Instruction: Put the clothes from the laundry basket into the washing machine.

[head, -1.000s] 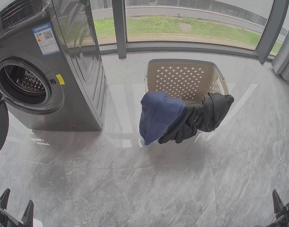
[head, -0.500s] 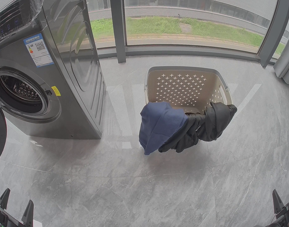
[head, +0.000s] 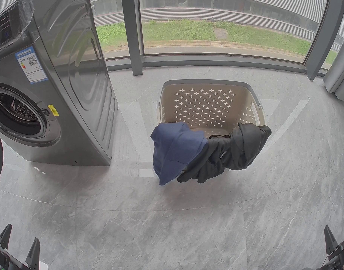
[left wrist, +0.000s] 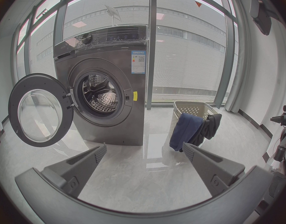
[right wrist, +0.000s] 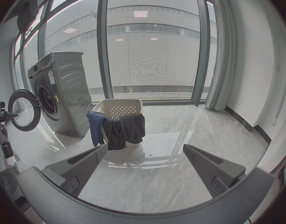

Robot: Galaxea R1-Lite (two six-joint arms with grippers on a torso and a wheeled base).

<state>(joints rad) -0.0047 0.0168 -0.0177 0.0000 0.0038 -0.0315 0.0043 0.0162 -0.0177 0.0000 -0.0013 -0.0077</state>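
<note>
Blue and black clothes (head: 175, 149) drape over the near rim of the laundry basket (head: 205, 102), beside the open washing machine (head: 78, 68). Left gripper (left wrist: 143, 146) and right gripper (right wrist: 143, 147) hang well back, jaws apart.

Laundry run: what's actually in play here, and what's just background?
In play: laundry basket; blue garment and black garment, both draped over its near rim; washing machine; its open door.
Background: curtain; window frame.
</note>
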